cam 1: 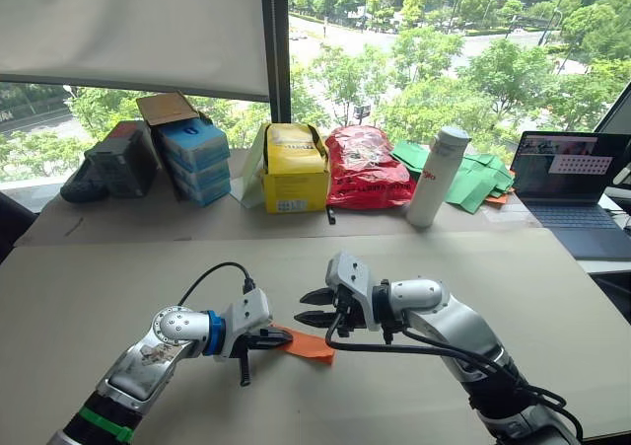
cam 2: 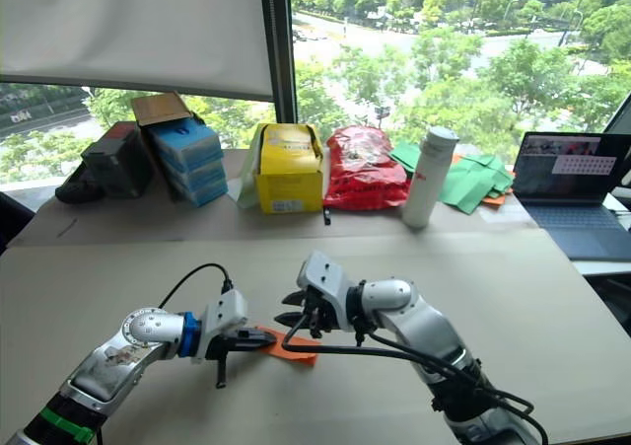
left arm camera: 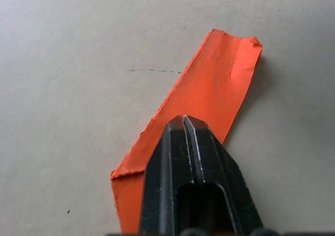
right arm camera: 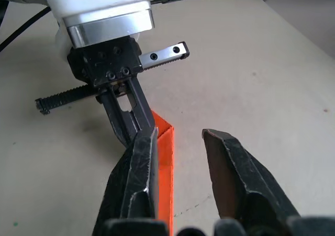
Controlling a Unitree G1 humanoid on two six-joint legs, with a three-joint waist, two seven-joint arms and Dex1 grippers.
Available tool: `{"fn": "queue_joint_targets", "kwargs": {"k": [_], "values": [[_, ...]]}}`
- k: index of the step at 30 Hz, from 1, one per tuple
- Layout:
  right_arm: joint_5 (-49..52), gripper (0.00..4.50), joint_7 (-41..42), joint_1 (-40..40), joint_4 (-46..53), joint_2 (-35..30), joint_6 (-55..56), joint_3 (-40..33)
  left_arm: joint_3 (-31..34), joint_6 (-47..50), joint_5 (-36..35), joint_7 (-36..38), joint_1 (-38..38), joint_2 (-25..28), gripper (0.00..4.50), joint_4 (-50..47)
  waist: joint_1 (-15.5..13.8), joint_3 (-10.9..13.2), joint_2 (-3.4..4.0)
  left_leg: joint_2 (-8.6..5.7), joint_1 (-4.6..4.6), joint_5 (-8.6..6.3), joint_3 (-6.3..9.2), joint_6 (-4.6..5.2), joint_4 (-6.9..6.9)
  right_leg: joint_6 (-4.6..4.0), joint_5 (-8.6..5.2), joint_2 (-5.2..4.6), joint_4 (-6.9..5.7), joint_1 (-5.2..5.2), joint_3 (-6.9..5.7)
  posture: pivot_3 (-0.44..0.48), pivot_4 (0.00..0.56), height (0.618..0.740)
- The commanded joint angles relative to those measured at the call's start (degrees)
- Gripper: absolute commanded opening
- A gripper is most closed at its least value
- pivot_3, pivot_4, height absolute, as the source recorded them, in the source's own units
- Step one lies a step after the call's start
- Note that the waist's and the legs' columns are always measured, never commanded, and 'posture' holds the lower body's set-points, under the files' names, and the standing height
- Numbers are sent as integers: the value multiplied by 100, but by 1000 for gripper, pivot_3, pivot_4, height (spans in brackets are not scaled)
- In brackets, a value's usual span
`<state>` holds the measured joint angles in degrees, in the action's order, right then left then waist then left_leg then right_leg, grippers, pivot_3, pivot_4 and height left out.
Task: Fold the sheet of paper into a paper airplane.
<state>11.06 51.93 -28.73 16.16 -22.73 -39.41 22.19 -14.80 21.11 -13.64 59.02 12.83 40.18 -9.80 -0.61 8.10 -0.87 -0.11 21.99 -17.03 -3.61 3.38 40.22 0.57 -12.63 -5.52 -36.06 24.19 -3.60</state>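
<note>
The sheet of paper [cam 1: 313, 346] is bright orange and folded into a narrow creased strip that lies flat on the table. My left gripper [cam 1: 281, 338] is shut, and its tips rest on the strip's near end [left arm camera: 214, 89]. My right gripper [cam 1: 314, 307] is open and hovers above the strip's other end. One of its fingers [right arm camera: 141, 163] is over the paper's edge and the other is over bare table. The left gripper's fingers [right arm camera: 125, 110] point toward the right gripper, with a clear gap between the two.
Along the window stand dark and blue boxes [cam 1: 192, 159], a yellow box [cam 1: 294, 169], a red bag [cam 1: 365, 167], a white bottle [cam 1: 439, 177] and green paper sheets [cam 1: 478, 177]. A laptop [cam 1: 572, 184] sits at the back right. A black cable [cam 1: 212, 272] loops off the left wrist.
</note>
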Motion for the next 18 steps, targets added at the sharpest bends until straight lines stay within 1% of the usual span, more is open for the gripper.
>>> {"fn": "queue_joint_targets", "kwargs": {"k": [1,4,12,18], "values": [[-304,46,-12,-14,-113,-138,284,347,-107,174,180,-48,-178,56,0,68,11,0,0,-1,1,0,-3,0,0,1,0,-1,1,0,2,0,150,740],[-504,18,5,0,-231,-193,496,615,-92,216,182,-78,-196,46,0,9,14,0,0,0,1,0,-4,0,0,1,0,1,1,2,1,0,150,740],[-878,18,-80,70,-665,-183,659,937,-95,279,161,-113,-210,47,0,-52,14,0,0,1,-2,1,-3,-2,0,1,0,7,-2,1,1,0,150,740],[-1195,18,26,209,-1012,-408,667,1238,-100,318,157,-133,-198,35,0,-78,13,-1,1,2,-14,1,-3,-2,-1,1,0,7,-2,-7,2,0,150,740]]}}
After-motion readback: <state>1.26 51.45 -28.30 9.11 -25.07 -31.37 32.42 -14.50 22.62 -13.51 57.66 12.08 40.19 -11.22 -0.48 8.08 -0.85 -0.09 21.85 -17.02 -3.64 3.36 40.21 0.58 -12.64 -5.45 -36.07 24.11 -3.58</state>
